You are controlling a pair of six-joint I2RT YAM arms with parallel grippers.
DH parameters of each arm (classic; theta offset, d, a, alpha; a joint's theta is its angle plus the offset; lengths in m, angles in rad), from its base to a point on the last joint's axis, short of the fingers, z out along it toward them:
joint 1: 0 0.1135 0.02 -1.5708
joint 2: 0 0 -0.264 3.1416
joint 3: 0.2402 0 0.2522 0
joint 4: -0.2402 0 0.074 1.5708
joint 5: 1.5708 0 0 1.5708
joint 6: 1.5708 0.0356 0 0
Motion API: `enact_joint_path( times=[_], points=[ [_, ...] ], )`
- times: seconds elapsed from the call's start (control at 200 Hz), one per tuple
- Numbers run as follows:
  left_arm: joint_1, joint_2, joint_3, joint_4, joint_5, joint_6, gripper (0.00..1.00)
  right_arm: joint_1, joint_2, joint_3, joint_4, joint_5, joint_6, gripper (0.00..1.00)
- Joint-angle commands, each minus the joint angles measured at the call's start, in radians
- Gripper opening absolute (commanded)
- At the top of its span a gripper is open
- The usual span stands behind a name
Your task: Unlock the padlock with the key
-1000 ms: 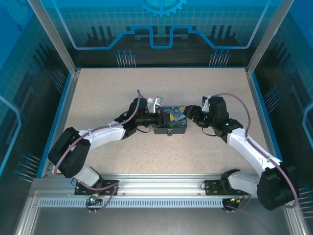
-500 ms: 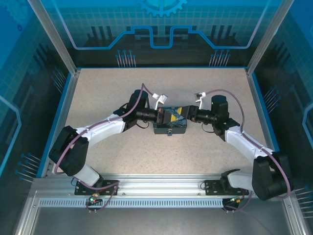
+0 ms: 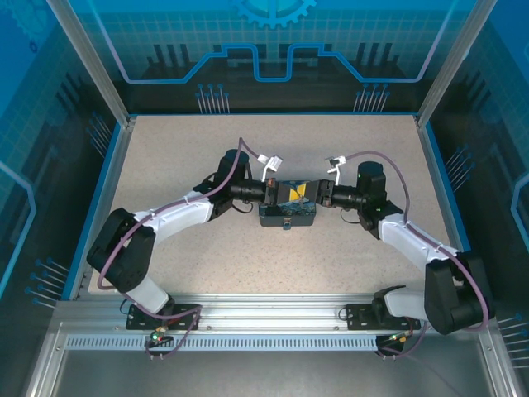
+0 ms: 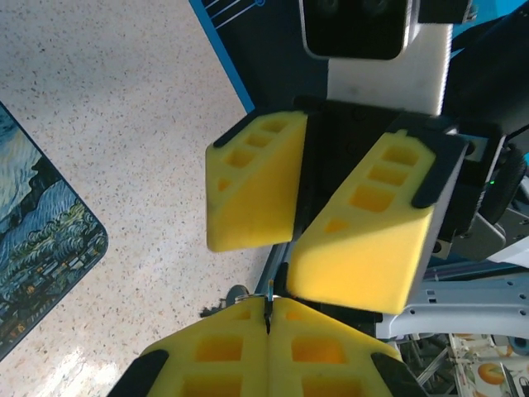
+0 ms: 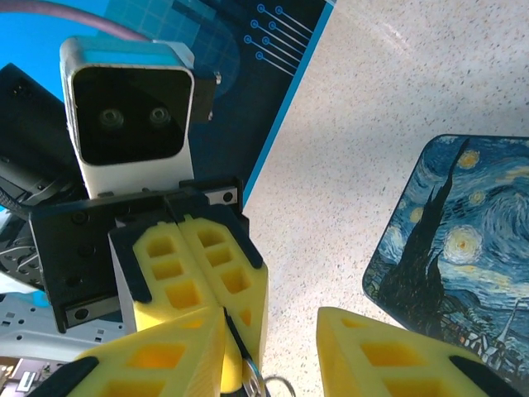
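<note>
Above the box (image 3: 302, 217), the two grippers are being held tip to tip. A thin key (image 5: 237, 347) with a ring is being pinched by the left gripper (image 4: 269, 313), whose fingers are pressed together. The right gripper (image 5: 273, 332) is being held apart, gripping nothing. The padlock (image 3: 285, 224), at the box's near edge, is being touched by neither gripper.

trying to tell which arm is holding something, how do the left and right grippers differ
The left gripper is shut, pinching a thin metal piece, likely the key; the right gripper is open and holds nothing. Both have yellow fingers and meet tip to tip near the painted box.
</note>
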Motion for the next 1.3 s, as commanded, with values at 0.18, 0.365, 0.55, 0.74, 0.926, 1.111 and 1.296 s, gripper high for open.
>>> enact_joint_path(
  times=[0.18,0.365,0.55,0.74,0.926,1.111,1.296],
  points=[
    [0.021,0.034,-0.013,0.137,0.027,-0.070,0.00,-0.011,0.015,-0.037,0.055,-0.036,0.021,0.30],
    [0.029,0.049,-0.018,0.190,0.029,-0.100,0.00,-0.011,0.025,-0.043,0.084,-0.050,0.036,0.26],
    [0.036,0.059,-0.024,0.231,0.031,-0.124,0.00,-0.011,0.027,-0.049,0.096,-0.066,0.041,0.24],
    [0.044,0.065,-0.025,0.252,0.038,-0.134,0.00,-0.014,0.022,-0.054,0.096,-0.078,0.038,0.23],
    [0.050,0.066,-0.029,0.257,0.040,-0.134,0.00,-0.027,0.018,-0.065,0.097,-0.085,0.039,0.25],
    [0.050,0.075,-0.030,0.277,0.043,-0.148,0.00,-0.033,0.015,-0.072,0.103,-0.090,0.041,0.26],
    [0.050,0.082,-0.032,0.306,0.053,-0.167,0.00,-0.035,0.016,-0.066,0.112,-0.089,0.049,0.29]
  ],
)
